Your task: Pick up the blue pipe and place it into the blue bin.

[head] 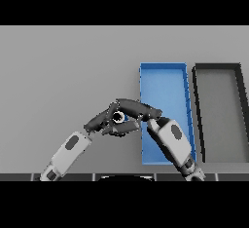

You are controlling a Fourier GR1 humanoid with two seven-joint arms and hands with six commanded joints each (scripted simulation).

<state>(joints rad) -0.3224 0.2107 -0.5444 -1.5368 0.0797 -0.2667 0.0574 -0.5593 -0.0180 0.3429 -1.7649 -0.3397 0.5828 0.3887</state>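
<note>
The blue pipe (pixel 124 118) shows only as a small blue patch with a pale ring end, just left of the blue bin (pixel 164 78). My left hand (pixel 99 121) comes in from the lower left and my right hand (pixel 137 108) from the lower right. They meet at the pipe, and the fingers of both curl round it. The right hand's fingers lie over the top of it, at the bin's left wall. Most of the pipe is hidden by the two hands. The right forearm crosses the near half of the bin.
A dark grey bin (pixel 218 71) stands directly right of the blue bin, almost touching it. Both are long, open trays running away from me. The grey table (pixel 63 66) stretches to the left and behind.
</note>
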